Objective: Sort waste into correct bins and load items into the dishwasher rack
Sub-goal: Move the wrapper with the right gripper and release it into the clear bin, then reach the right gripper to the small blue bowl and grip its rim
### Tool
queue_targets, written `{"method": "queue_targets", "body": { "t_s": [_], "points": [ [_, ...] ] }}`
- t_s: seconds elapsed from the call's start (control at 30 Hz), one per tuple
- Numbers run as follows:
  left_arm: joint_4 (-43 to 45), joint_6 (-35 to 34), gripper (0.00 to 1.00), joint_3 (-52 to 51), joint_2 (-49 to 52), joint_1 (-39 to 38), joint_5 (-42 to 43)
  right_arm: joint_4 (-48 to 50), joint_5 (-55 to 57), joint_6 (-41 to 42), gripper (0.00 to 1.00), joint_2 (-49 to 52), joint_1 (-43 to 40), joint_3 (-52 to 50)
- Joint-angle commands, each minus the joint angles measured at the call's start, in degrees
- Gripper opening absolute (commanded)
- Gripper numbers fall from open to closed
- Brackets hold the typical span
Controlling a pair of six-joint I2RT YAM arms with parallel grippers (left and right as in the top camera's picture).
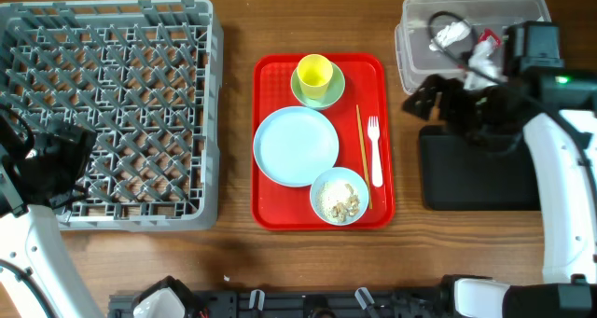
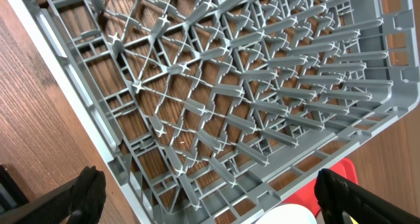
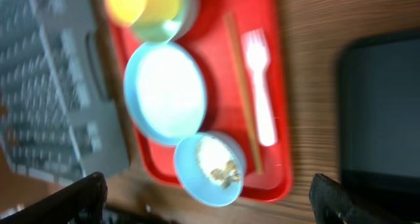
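The red tray (image 1: pixel 270 215) holds a yellow cup (image 1: pixel 314 74) on a pale green saucer (image 1: pixel 332 94), a pale-blue plate (image 1: pixel 296 145), a small bowl (image 1: pixel 340 196) with rice-like scraps (image 3: pixel 220 168), wooden chopsticks (image 1: pixel 362 150) and a white fork (image 1: pixel 375 155). The grey dishwasher rack (image 1: pixel 210 122) stands at the left. The clear tub (image 1: pixel 406 48) at the back right holds a white tissue (image 1: pixel 451 31) and a red wrapper (image 1: pixel 486 42). The black tray (image 1: pixel 476 178) lies in front of it. My right gripper (image 1: pixel 422 101) is open and empty between tub and black tray. My left gripper (image 1: pixel 70 150) is open and empty over the rack's front left.
The right wrist view, blurred, shows the plate (image 3: pixel 167 92), bowl (image 3: pixel 210 168) and fork between its fingers (image 3: pixel 210 207) and the black tray beyond the right finger. The left wrist view shows the rack's pegs (image 2: pixel 262 86) between its fingers (image 2: pixel 213 201). Bare wood separates rack, red tray and bins.
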Motion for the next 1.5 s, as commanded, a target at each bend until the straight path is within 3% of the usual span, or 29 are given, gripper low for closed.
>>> {"method": "queue_targets", "body": {
  "t_s": [0.0, 0.27, 0.6, 0.67, 0.77, 0.97, 1.2, 1.47],
  "points": [
    [0.1, -0.8, 1.0, 1.0, -0.3, 0.3, -0.5, 3.4, -3.6, -2.5, 1.0, 0.5, 8.2, -0.3],
    [0.1, -0.8, 1.0, 1.0, -0.3, 0.3, -0.5, 9.7, 16.2, 16.8, 1.0, 0.7, 24.2, -0.3],
    [0.1, -0.7, 1.0, 1.0, -0.3, 0.3, -0.5, 15.4, 16.3, 18.0, 1.0, 0.7, 24.7, -0.3],
    [0.1, -0.7, 1.0, 1.0, -0.3, 0.3, -0.5, 17.9, 13.1, 20.1, 1.0, 0.7, 24.7, -0.3],
    [0.1, -0.8, 1.0, 1.0, -0.3, 0.3, -0.5, 23.2, 3.8, 17.0, 1.0, 0.7, 25.4, -0.3],
    [0.1, -0.8, 1.0, 1.0, -0.3, 0.3, -0.5, 22.6, 20.6, 18.4, 1.0, 3.3, 28.8, -0.3],
    [0.1, -0.7, 1.0, 1.0, -0.3, 0.3, -0.5, 30.0, 21.1, 21.5, 1.0, 13.3, 28.8, -0.3],
    [0.1, -0.8, 1.0, 1.0, -0.3, 0.3, -0.5, 36.3, 19.7, 15.1, 1.0, 14.4, 28.7, 2.6]
  ]
}}
